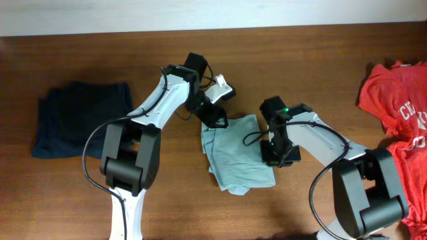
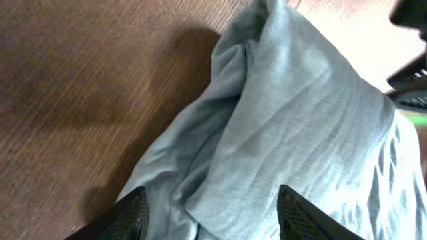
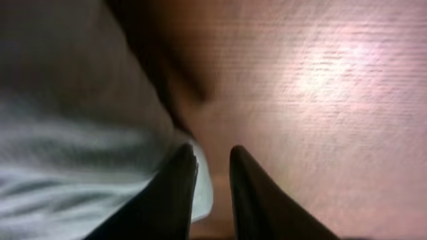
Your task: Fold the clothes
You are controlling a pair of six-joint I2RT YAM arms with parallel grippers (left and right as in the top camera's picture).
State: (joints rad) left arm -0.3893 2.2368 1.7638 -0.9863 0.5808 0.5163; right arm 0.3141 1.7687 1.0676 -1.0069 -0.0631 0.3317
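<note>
A light blue-grey garment lies crumpled and partly folded at the table's middle. My left gripper is over its top-left corner. In the left wrist view its jaws are wide open and straddle a ridge of the cloth without holding it. My right gripper is low at the garment's right edge. In the right wrist view its fingers are only a narrow gap apart, with the cloth's edge beside the left finger and bare wood showing in the gap.
A dark navy folded garment lies at the left. A red printed shirt lies crumpled at the right edge. The brown wooden table ends at a pale wall at the back.
</note>
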